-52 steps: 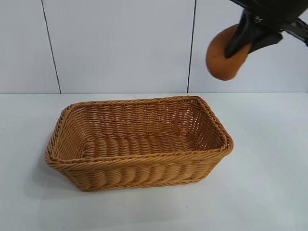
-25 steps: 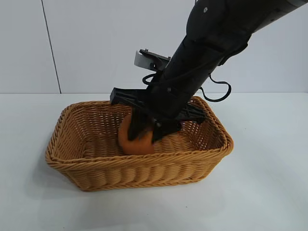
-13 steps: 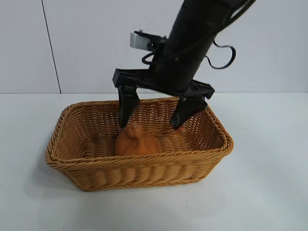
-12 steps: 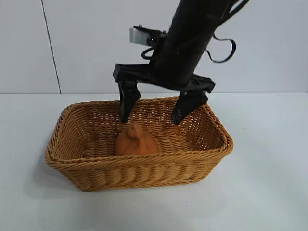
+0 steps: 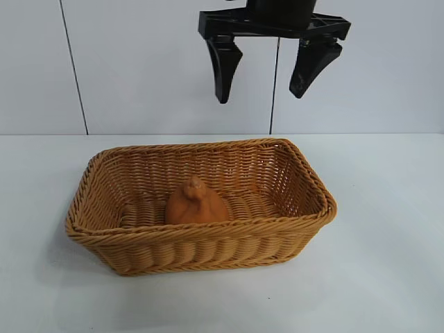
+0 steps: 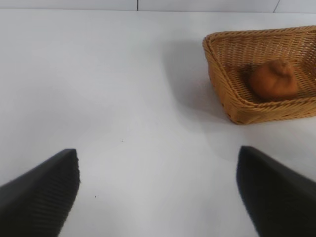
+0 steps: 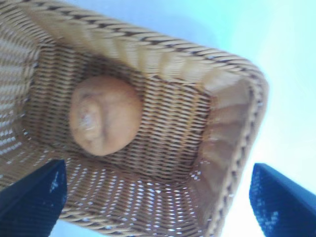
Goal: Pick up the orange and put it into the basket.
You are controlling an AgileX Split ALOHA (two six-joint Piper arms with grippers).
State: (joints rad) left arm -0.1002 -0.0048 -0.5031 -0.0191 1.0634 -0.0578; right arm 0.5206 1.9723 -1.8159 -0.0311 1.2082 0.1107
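Note:
The orange [image 5: 195,203] rests on the floor of the wicker basket [image 5: 316,191], left of the middle, nub up. It also shows in the right wrist view [image 7: 104,114] and in the left wrist view [image 6: 273,81]. My right gripper [image 5: 262,91] hangs open and empty high above the basket, well clear of the fruit; its fingertips [image 7: 32,202] frame the basket [image 7: 237,148]. My left gripper [image 6: 158,192] is open and empty over bare table, off to the side of the basket [image 6: 222,79].
The white table [image 5: 388,263] surrounds the basket on all sides. A white panelled wall [image 5: 139,62] stands behind it.
My right gripper let go of the orange in the basket, opened, and rose up and to the right, away from it. The orange stays still in the basket.

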